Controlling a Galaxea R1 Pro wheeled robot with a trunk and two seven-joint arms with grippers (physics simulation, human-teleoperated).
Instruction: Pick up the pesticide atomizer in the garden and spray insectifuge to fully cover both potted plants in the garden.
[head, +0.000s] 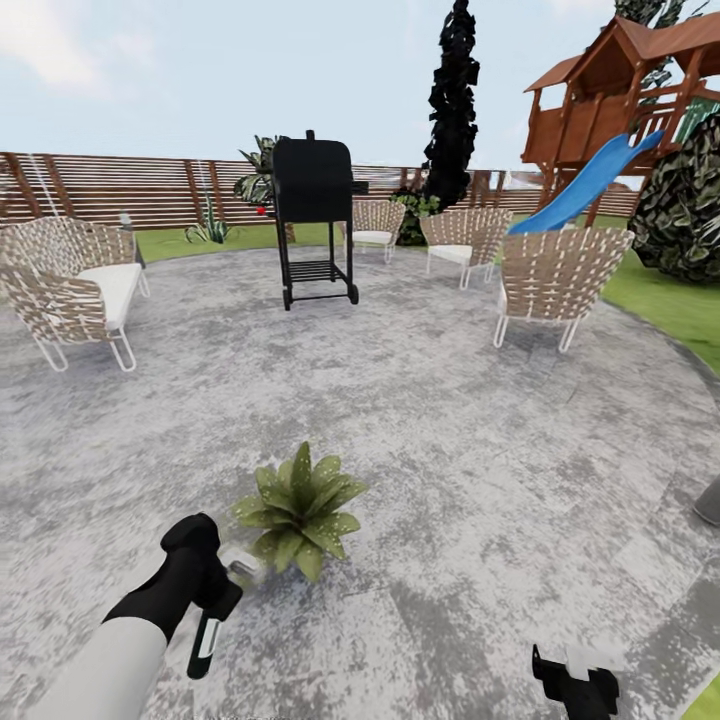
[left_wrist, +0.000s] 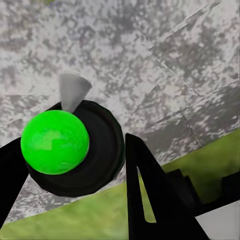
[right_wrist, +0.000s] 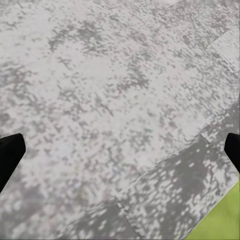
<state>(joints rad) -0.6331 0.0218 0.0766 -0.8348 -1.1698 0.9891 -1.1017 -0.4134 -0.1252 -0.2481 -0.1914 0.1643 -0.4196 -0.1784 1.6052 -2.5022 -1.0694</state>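
Grey mottled patio paving lies under both my arms. My left gripper (head: 212, 600) is clamped on the pesticide atomizer (head: 205, 640), its jaws snug round the dark body (left_wrist: 75, 150), nozzle end aimed at the potted plant (head: 300, 510) just ahead of it. I judge the sprayer light, rigid and a bit slick, so mid-body is the safest hold. My right gripper (right_wrist: 120, 150) hangs empty and spread wide over bare stone.

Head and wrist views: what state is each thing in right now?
left gripper: shut on the pesticide atomizer
pesticide atomizer: held, beside the plant
potted plant: upright on the patio, white specks on its leaves
right gripper: open, empty, over paving
grill: lid closed
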